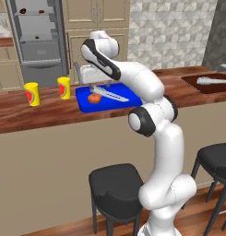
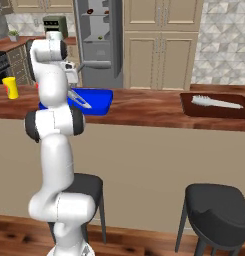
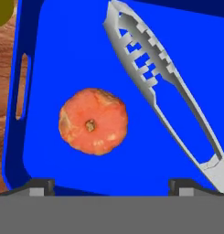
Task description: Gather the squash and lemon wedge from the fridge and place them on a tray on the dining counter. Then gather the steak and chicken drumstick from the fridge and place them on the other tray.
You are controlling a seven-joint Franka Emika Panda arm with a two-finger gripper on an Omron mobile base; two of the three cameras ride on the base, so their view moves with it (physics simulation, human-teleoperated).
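Now the claw (image 3: pixel 111 185) hangs with its jaws spread wide and nothing between them, just above the blue tray (image 1: pixel 84 94) on the reddish-brown surface (image 1: pixel 22 115). On the tray lies the orange squash (image 3: pixel 93 121), stem up, and beside it, apart from it, a pair of grey tongs (image 3: pixel 161 84). Farther along the surface sits the dark brown tray (image 2: pixel 189 107). Behind, the grey fridge (image 1: pixel 38 41) stands open.

- Two trays: one blue tray (image 1: pixel 86 103), one dark brown tray (image 1: pixel 193 82).
- One orange squash (image 3: pixel 93 121).
- Two pairs of grey tongs: (image 3: pixel 163 87) and (image 1: pixel 213 80).
- Two yellow cups: (image 1: pixel 32 93) and (image 1: pixel 64 87).
- Two black stools: (image 1: pixel 116 188) and (image 1: pixel 217 159).
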